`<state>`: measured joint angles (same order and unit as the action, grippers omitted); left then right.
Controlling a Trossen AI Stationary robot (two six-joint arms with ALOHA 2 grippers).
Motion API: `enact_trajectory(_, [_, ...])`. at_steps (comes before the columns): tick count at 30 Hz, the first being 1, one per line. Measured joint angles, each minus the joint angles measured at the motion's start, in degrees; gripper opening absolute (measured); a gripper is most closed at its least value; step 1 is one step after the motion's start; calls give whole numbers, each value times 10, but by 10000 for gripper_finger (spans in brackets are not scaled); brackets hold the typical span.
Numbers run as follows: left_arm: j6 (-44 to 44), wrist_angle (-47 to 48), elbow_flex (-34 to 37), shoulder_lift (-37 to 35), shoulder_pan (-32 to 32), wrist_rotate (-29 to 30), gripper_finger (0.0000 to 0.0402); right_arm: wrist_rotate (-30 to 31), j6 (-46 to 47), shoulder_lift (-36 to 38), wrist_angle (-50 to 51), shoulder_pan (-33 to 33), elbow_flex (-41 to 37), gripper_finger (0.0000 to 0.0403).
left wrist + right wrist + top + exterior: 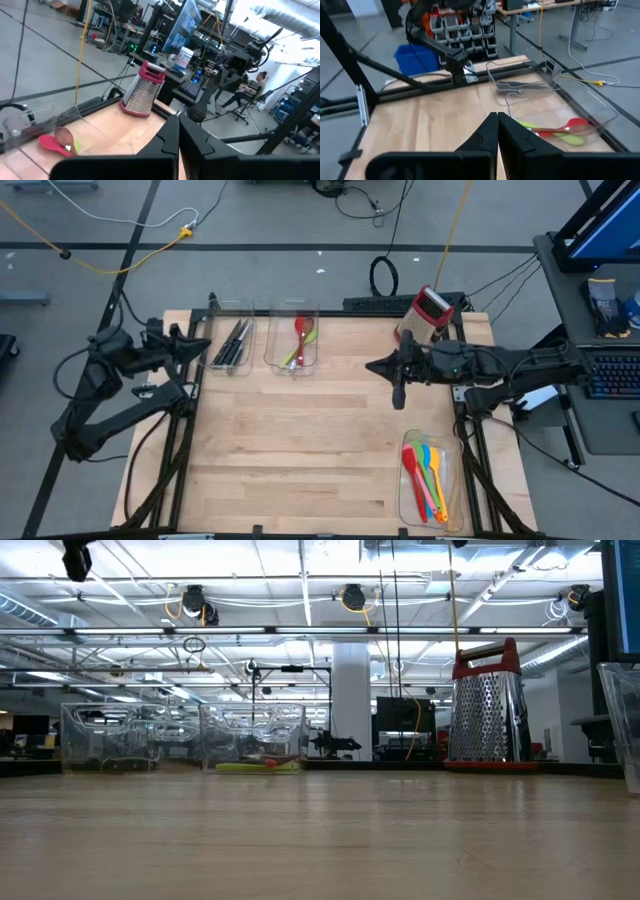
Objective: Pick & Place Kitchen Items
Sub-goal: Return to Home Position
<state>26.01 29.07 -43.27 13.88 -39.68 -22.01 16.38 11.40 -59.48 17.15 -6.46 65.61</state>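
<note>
Starting at the two hands, the left hand (178, 120) has its pair of dark, angular fingers pressed together on nothing. It hangs at the left edge of the surface (300, 440), just beside the far-left bin (250, 325). The right hand (497, 119) is closed and empty in the same way, held over the right half of the surface, near the grater (430, 310) and well apart from every utensil. Three clear, thin-walled, rectangular plastic bins sit on the pale wooden planks, two along the far side and one at the near right. The far-left bin holds the knives (230, 346), slim steel blades with black handles lying parallel; they look like three, though the count is hard to settle. The middle bin (272, 330) beside it carries three utensils lying crossed: a red spoon (300, 330), a green utensil (293, 358) and a brown spoon (63, 134) with a rounded bowl. The near-right bin (457, 480) holds the coloured spatulas (425, 475), smooth and flat-bladed, packed side by side. At least five can be counted there: red, green, yellow, blue and orange. One grater stands upright at the far right corner, four-sided and tapering, of perforated steel with a red handle and a red base.
</note>
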Motion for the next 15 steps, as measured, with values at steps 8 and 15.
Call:
enact_trajectory(8, [29,-165,91,33,48,-5,5,0,3,0,-67,0,-52,4])
enact_trajectory(15, [6,-203,101,108,155,75,4,0,23,0,-74,17,-64,4])
